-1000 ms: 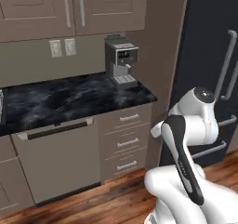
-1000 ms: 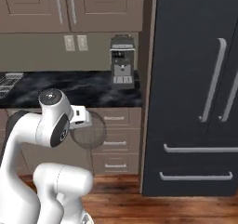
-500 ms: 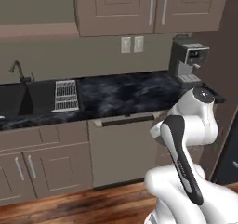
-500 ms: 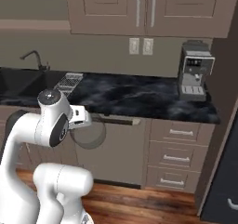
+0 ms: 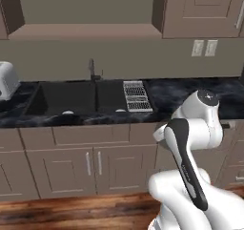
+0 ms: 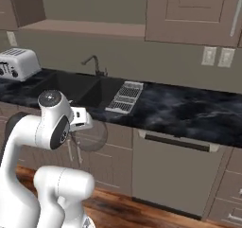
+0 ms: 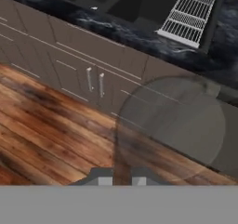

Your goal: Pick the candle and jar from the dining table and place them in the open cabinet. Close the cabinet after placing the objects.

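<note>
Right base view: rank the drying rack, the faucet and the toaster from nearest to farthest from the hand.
From the hand, which sits low in front of the counter edge:
1. Drying rack, on the counter just right of the sink.
2. Faucet, at the back of the sink, by the wall.
3. Toaster, far left on the counter.

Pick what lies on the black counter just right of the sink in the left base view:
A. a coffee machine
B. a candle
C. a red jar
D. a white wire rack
D: a white wire rack lies flat on the counter beside the sink; the right base view shows it there too.
</note>
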You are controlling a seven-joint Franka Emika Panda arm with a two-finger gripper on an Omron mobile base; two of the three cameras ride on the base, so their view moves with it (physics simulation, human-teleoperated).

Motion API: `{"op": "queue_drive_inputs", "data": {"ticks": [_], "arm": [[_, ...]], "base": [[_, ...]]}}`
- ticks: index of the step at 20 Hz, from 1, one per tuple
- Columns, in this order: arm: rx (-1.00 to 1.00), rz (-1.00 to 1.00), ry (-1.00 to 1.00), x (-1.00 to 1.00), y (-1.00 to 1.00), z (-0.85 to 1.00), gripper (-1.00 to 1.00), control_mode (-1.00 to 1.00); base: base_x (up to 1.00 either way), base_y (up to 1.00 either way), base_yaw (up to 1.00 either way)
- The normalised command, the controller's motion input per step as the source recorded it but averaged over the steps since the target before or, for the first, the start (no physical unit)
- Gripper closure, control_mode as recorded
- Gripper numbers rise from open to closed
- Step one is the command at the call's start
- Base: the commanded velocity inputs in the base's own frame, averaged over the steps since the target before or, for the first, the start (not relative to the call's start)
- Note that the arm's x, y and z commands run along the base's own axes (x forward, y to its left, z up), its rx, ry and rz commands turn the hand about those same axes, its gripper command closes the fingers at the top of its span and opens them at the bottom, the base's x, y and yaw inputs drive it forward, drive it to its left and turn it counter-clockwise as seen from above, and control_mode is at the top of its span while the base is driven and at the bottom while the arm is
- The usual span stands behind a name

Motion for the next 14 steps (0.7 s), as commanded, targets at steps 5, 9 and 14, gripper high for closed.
{"op": "queue_drive_inputs", "data": {"ticks": [5,9,14], "arm": [[0.00,0.00,0.00,0.00,0.00,0.00,1.00,1.00],[0.00,0.00,0.00,0.00,0.00,0.00,1.00,1.00],[0.00,0.00,0.00,0.00,0.00,0.00,1.00,1.00]], "base": [[0.56,1.00,0.28],[0.72,1.00,0.28],[0.70,1.00,0.28]]}}
